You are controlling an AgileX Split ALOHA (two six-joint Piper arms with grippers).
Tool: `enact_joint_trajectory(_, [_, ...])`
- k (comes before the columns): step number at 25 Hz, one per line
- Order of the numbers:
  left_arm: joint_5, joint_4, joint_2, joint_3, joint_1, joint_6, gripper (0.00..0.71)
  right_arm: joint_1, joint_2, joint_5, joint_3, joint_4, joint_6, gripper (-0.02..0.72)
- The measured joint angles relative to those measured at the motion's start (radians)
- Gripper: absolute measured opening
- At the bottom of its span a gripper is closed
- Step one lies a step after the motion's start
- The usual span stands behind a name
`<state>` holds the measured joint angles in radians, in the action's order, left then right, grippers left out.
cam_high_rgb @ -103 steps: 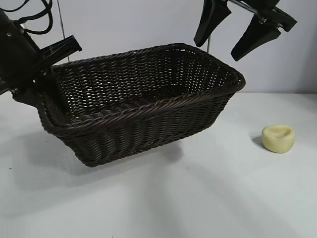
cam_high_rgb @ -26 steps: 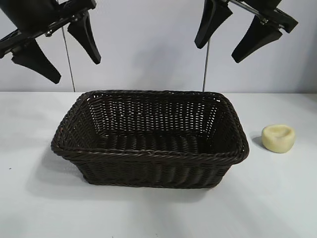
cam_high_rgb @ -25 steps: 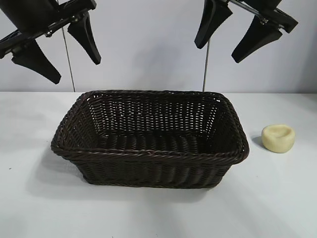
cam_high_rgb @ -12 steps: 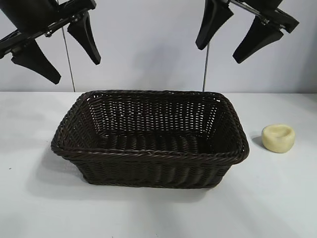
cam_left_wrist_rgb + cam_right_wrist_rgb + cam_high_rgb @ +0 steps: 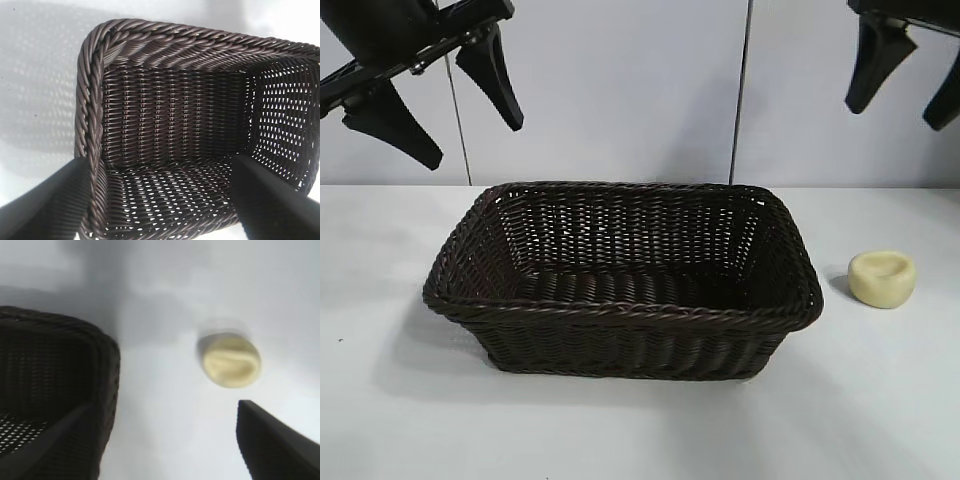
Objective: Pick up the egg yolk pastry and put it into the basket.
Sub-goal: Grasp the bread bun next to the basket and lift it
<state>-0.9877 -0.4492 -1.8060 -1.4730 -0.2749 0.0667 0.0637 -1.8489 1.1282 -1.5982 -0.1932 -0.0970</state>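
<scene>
Exterior view: both hands up off the counter, nothing held.
Basket [image 5: 620,285] sits mid-counter, empty. Egg yolk pastry [image 5: 882,278] rests on the counter [image 5: 640,430] near its right edge, apart from the basket's right end. Right hand [image 5: 905,85] hangs high above the pastry, fingers spread. Left hand [image 5: 440,110] hangs above the basket's left end, fingers spread w/ nothing between them.
</scene>
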Motion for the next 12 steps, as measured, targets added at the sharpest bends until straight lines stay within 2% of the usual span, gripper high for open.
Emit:
enact_joint_trajectory(5, [0.000,-0.001,0.000,0.000,0.000,0.000,0.561,0.000,-0.128,-0.011,0.000,-0.024,0.011,0.558])
enact_joint_trajectory(12, [0.000,-0.001,0.000,0.000,0.000,0.000,0.561,0.000,-0.269,-0.089,0.000,-0.027,0.023,0.558])
